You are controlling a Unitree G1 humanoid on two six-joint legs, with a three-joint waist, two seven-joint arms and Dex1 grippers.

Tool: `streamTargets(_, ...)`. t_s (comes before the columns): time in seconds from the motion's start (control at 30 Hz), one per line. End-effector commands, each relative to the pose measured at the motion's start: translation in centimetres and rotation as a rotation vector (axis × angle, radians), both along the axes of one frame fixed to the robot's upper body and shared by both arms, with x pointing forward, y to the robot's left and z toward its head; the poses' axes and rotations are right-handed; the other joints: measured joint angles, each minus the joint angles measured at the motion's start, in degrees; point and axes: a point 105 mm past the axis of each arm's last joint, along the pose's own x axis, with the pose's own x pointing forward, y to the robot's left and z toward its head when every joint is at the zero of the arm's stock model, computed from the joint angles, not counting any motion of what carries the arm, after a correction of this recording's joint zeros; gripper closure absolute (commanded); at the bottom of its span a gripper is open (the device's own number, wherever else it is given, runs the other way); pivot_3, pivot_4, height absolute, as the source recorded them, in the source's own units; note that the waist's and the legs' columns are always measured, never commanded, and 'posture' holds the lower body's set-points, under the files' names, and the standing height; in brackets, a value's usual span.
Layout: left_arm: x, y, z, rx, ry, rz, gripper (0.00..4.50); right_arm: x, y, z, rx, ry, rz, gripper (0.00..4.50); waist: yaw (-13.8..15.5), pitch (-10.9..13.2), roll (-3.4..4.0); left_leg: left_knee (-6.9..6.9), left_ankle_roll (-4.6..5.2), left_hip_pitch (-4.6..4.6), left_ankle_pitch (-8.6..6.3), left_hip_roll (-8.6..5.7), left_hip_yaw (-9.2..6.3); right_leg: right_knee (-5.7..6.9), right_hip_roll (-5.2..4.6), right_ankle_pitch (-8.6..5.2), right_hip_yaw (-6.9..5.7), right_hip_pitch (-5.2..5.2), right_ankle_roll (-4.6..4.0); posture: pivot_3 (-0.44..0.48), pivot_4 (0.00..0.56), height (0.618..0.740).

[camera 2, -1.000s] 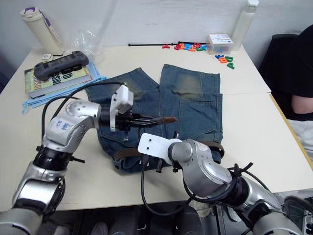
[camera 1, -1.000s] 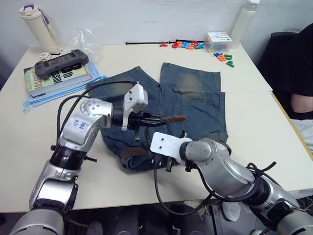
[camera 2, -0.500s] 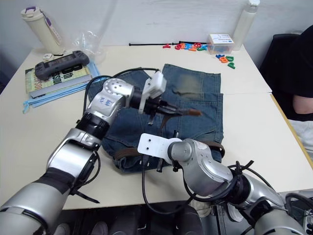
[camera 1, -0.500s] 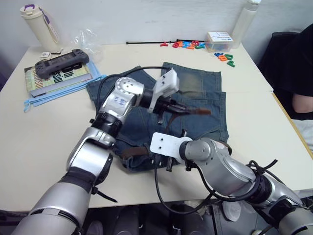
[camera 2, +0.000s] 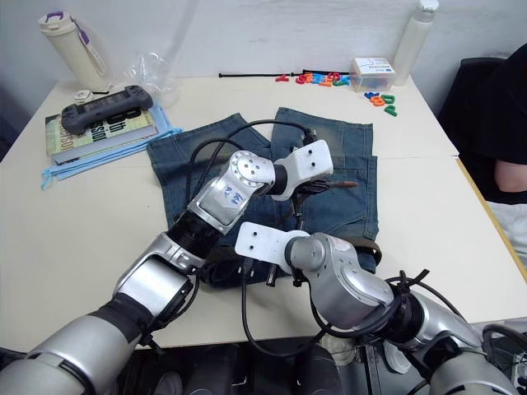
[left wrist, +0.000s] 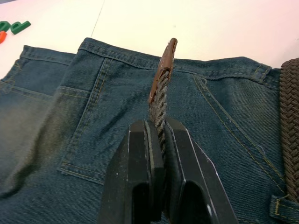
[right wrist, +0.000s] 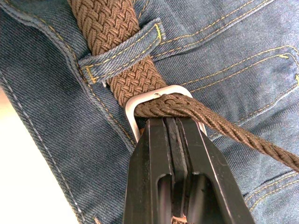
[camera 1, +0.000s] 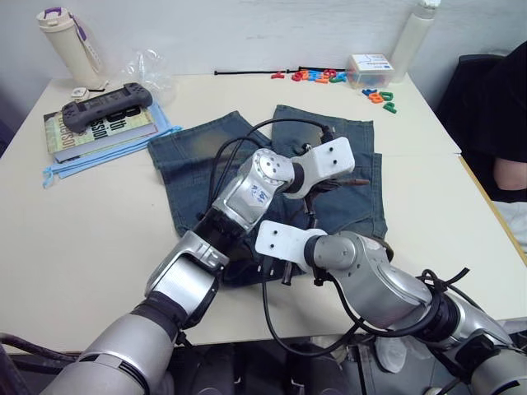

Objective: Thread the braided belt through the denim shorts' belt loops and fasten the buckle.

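At the shorts' waistband my right gripper pins the buckle; my left gripper, toward two o'clock, clamps the belt tip. Overpulling risks slipping.

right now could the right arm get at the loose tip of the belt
Probably not: its fingers are shut at the buckle, and the braided belt's tip is held up over the denim shorts by the left fingers.

A cream-coloured table carries the denim shorts, spread flat at its middle. Near the far left corner stands a white bottle, beside a book on blue folders. Along the far edge lie a black cable tie, coloured letters and a small box.
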Motion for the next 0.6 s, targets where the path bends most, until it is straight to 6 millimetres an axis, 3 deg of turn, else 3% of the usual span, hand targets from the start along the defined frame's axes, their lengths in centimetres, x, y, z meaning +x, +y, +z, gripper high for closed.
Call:
streamTargets(0.03,-2.4,-3.5,3.9,-0.054,-0.158,-0.125,4.50,-2.1,-0.2,-4.9,-0.077,0.231,0.020,4.46,0.04,0.00,0.00,0.00,0.00,0.00,0.00,0.00,-0.01,0.00,-0.01,0.00,0.00,0.00,0.00,0.000,0.150,0.716)
streamTargets(0.6,-5.1,-8.0,1.7,-0.015,-0.133,-0.326,4.50,-2.2,0.6,-5.2,-0.062,0.232,0.056,4.46,0.48,-0.24,0.18,0.01,0.04,0.14,-0.01,0.00,-0.02,-0.01,-0.07,0.02,-0.01,0.11,0.02,0.000,0.150,0.716)
